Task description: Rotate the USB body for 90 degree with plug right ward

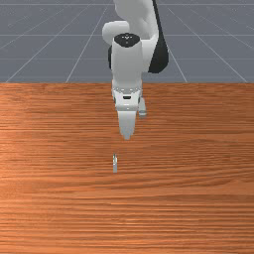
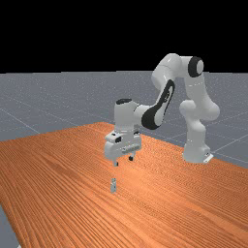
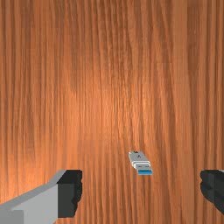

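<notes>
Gripper (image 2: pixel 123 161), grey-white w/ black-tipped fingers (image 3: pixel 70 192), hangs above the tbl, tips spread wide & well apart from the wood. In wrist view the small pale-grey USB stick w/ metal plug & blue insert (image 3: pixel 139 161) sits abt midway b/w the lines of the two fingers, touching neither. It looks to stand on end on the tbl, plug up, lower than the tips; front view has it nearer that cam than the hand, a bit to front view's left.

White & grey jointed arm (image 2: pixel 170 68) reaches in overhead from its base (image 2: pixel 195 152), which is near the arm-side edge, well apart from the stick. Only the hand hangs over the stick's area.

Rectangular orange-brown wooden tabletop (image 1: pixel 208 198): stick's well in from the arm-side edge & from the corner at far view's lower left, w/ wide wood on all sides of it, so lots of rm to turn. Past the edges, grey floor w/ pale grid lines (image 1: pixel 49 44).
</notes>
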Robot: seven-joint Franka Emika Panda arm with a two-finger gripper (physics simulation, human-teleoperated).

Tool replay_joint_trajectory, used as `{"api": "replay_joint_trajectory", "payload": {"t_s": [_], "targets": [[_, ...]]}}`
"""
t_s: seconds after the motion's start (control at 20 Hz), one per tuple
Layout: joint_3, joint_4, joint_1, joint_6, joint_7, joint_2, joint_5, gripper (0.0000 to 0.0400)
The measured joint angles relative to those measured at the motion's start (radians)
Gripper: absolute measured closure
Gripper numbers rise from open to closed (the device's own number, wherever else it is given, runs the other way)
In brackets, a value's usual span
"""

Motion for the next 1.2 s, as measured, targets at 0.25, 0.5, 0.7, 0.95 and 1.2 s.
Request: {"api": "replay_joint_trajectory", "payload": {"t_s": [0.25,0.5,0.7,0.95,1.2], "targets": [[0.0,0.0,0.0,0.0,0.0,0.0,0.0,0.0367],[0.001,-0.009,0.005,-0.009,0.013,-0.018,-0.001,0.0397],[0.004,-0.123,0.005,0.032,0.006,-0.091,0.004,0.04],[-0.009,-0.241,0.021,0.125,0.046,-0.122,-0.038,0.04],[-0.047,-0.211,-0.109,0.118,-0.213,-0.092,0.002,0.04]]}}
